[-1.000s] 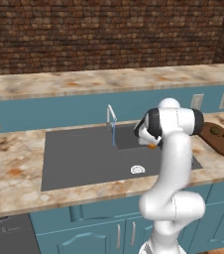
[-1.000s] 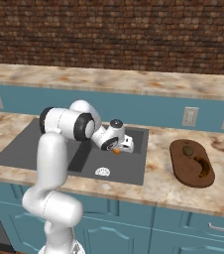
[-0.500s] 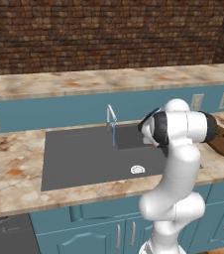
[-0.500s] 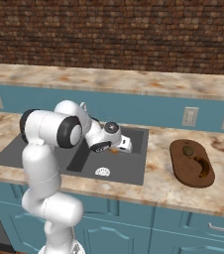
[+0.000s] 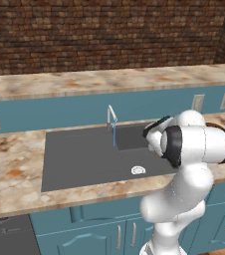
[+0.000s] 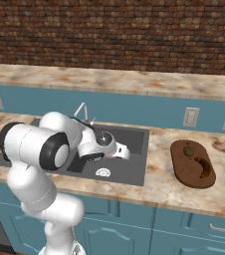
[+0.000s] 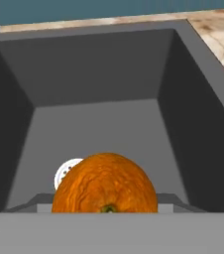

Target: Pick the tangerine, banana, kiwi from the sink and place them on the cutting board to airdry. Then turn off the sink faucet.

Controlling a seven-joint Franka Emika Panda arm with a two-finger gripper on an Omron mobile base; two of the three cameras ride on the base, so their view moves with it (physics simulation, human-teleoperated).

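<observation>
The bright orange tangerine (image 7: 104, 184) sits close up between the fingers of my gripper (image 7: 104, 204), which is shut on it above the dark grey sink (image 7: 99, 124) and its white drain (image 7: 65, 173). My gripper (image 6: 121, 152) hangs over the right part of the sink (image 6: 134, 137). The olive-brown kiwi (image 6: 188, 149) and the dark curved banana (image 6: 203, 167) lie on the brown cutting board (image 6: 180, 169) on the counter to the right. The silver sink faucet (image 5: 111, 115) drops a thin blue stream (image 5: 114, 136) into the sink (image 5: 79, 159).
Marbled counter (image 6: 164, 184) runs around the basin, with a blue backsplash and wall outlets (image 6: 190, 117) behind. A brick wall stands further back. My own thick white arm (image 5: 194, 144) blocks the counter at the right in the left base view.
The arm's big links have swung down and sideways. The hand with the tangerine has stayed over the sink's right part and shifted only a little.
</observation>
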